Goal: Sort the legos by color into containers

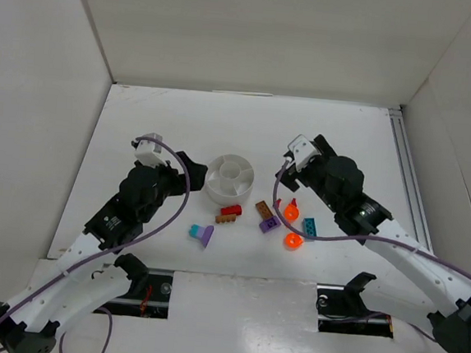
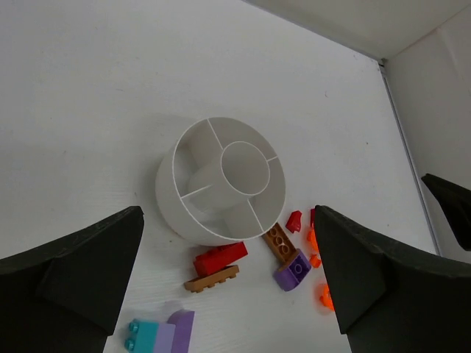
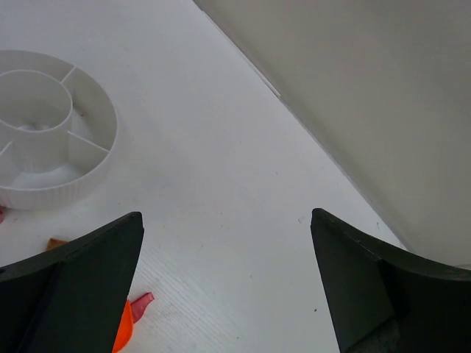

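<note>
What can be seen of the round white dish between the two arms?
The dish is small, round, white and plastic-looking, with a ribbed outer wall. Thin dividers split it into wedges around a central round cup. It stands upright on the table, all visible sections empty. A red lego lies close by its wall; whether they touch is unclear.

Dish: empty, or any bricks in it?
Empty. In the dish the wedge sections and centre cup show only white in top and left wrist views; the legos lie outside, beside it.
</note>
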{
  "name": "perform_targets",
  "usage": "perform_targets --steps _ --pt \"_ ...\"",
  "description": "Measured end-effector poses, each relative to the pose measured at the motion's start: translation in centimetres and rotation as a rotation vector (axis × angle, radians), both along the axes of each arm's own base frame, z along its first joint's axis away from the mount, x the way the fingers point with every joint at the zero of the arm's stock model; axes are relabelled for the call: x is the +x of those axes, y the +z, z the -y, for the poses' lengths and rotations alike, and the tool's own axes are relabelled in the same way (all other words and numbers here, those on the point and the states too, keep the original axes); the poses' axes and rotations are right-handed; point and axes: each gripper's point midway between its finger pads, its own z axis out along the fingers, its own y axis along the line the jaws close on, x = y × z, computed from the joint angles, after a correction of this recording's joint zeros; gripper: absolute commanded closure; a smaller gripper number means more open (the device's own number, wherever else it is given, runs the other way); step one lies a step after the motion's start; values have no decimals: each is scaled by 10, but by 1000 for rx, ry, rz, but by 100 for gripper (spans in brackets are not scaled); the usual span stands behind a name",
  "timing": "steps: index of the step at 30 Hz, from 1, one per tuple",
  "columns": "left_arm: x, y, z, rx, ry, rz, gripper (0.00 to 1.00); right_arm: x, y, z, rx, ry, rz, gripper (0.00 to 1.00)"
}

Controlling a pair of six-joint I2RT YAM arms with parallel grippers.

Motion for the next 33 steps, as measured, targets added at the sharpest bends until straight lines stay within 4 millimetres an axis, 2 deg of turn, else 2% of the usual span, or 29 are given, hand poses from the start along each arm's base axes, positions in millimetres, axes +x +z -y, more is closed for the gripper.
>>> perform_targets --steps 3,6,9,12,15,18,21,29,33 --pt "-4 -2 -2 -26 7 -5 0 -15 5 10 33 -6 8 0" --pt "-7 -9 0 -42 1 -24 0 -24 -3 20 47 -33 -26 0" --pt "-8 -17 5 -49 -21 -39 0 -31 -28 36 46 -129 -137 0" --pt "-11 -37 11 -40 -54 -82 0 -38 -57 49 18 -206 -239 0" --pt "-12 -51 17 -28 -79 -128 0 -46 -95 57 -23 -254 -347 0" --pt "-15 -55 19 -27 -95 -145 0 -57 -138 63 -82 -288 -461 0" --pt "-17 -53 20 -41 -105 -144 0 -66 -166 67 -108 -322 -543 6" --pt "-25 -51 21 -72 -123 -150 0 -86 -206 79 -56 -430 -651 13" --pt "-27 -52 21 -80 -125 -159 0 -91 -214 84 -27 -473 -668 16"
